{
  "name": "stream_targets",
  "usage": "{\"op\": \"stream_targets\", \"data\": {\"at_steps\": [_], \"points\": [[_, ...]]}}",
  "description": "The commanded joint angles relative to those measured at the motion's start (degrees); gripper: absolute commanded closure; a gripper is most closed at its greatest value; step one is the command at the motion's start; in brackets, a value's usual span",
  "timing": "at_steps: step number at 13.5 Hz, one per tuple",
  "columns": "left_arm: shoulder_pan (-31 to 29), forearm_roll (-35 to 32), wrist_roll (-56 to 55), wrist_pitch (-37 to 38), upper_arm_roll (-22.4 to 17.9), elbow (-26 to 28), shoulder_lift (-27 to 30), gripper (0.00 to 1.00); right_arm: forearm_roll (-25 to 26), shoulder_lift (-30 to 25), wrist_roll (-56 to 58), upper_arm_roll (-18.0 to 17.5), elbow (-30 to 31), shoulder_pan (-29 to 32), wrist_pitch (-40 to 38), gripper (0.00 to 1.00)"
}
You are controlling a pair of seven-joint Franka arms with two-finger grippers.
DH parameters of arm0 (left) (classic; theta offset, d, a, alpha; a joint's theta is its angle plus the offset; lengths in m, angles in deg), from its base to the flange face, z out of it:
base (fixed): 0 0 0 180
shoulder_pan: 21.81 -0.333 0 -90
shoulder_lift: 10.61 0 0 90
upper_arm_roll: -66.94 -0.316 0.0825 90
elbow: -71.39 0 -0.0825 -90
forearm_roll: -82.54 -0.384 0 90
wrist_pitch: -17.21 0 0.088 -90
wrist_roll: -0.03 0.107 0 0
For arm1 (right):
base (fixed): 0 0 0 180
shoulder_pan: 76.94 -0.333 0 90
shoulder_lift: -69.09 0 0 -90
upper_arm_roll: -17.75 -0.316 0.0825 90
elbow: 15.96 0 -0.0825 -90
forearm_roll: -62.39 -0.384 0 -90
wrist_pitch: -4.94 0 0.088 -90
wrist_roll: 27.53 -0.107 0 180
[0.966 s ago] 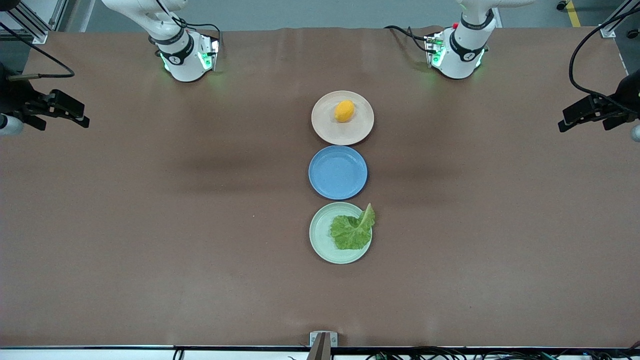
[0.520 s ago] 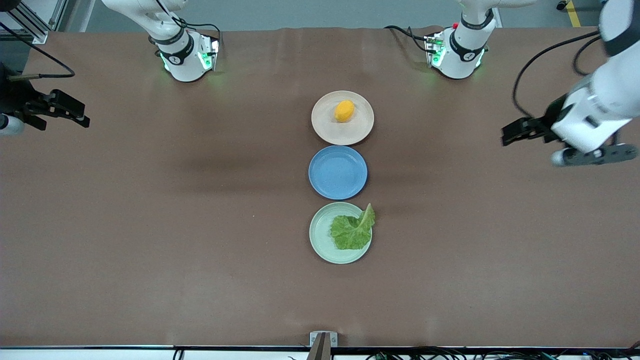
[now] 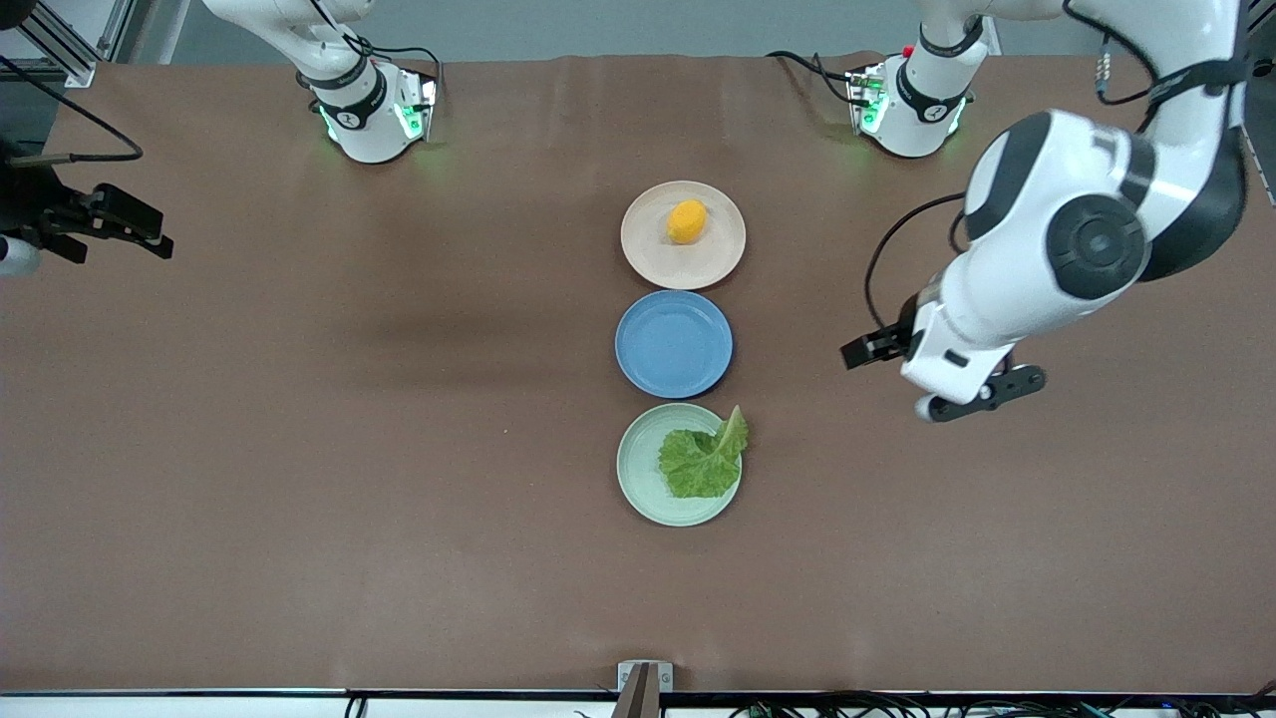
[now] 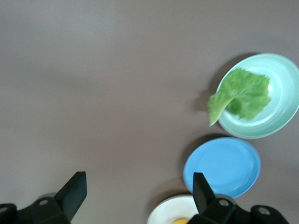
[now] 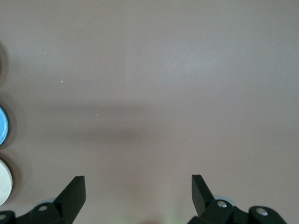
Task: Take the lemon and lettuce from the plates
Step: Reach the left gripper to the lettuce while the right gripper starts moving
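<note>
The lemon (image 3: 687, 220) lies on the beige-pink plate (image 3: 708, 261), the plate closest to the robots' bases. The lettuce (image 3: 704, 461) lies on the mint green plate (image 3: 640, 469), closest to the front camera, with its stem end over the rim. My left gripper (image 3: 865, 351) hangs open and empty over bare table beside the blue plate, toward the left arm's end. In the left wrist view the left gripper (image 4: 138, 189) looks down on the lettuce (image 4: 243, 95), its mint plate (image 4: 286, 100) and a sliver of the lemon (image 4: 180, 220). My right gripper (image 3: 120, 234) waits open at the right arm's end.
A blue plate (image 3: 674, 343) holding nothing sits between the two task plates; all three form one line across the table's middle. The brown table mat (image 3: 349, 449) stretches wide on both sides. The right wrist view shows the right gripper (image 5: 138, 186) over bare mat, the blue plate's edge (image 5: 2, 123) just in view.
The left arm has swung in from the table's end toward the plates, and its gripper now hangs beside the blue plate. The right gripper has barely shifted. Lemon and lettuce are unmoved.
</note>
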Motion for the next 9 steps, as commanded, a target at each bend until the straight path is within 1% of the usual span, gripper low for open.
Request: {"op": "stream_targets", "data": {"at_steps": [1, 3, 5, 6, 7, 9], "points": [[4.02, -0.48, -8.07, -4.29, -0.54, -3.43, -5.91, 0.0, -0.12, 4.77, 0.66, -0.17, -1.4, 0.5, 2.33, 0.0], [5.35, -0.3, -16.5, -11.74, -0.28, -4.4, -9.78, 0.0, 0.4, 8.73, 0.74, -0.17, -1.75, 0.06, 2.6, 0.0], [7.45, -0.13, -25.55, -19.57, -0.27, -6.24, -13.99, 0.0, -0.3, 8.57, -1.26, -0.52, -0.88, -2.3, 2.52, 0.0], [8.5, -0.22, -30.9, -22.39, -0.62, -7.03, -15.67, 0.0, -1.52, 7.79, -6.67, -0.61, 0.87, -3.27, 2.6, 0.0], [9.04, -0.22, -37.13, -25.37, -0.71, -7.12, -16.82, 0.0, -4.32, 6.47, -13.43, -0.61, 2.1, -4.15, 2.42, 0.0], [10.53, -0.04, -52.06, -33.54, -0.71, -7.13, -19.36, 0.0, -5.05, 4.88, -21.28, -0.61, 4.57, -9.05, 2.51, 0.0]]}}
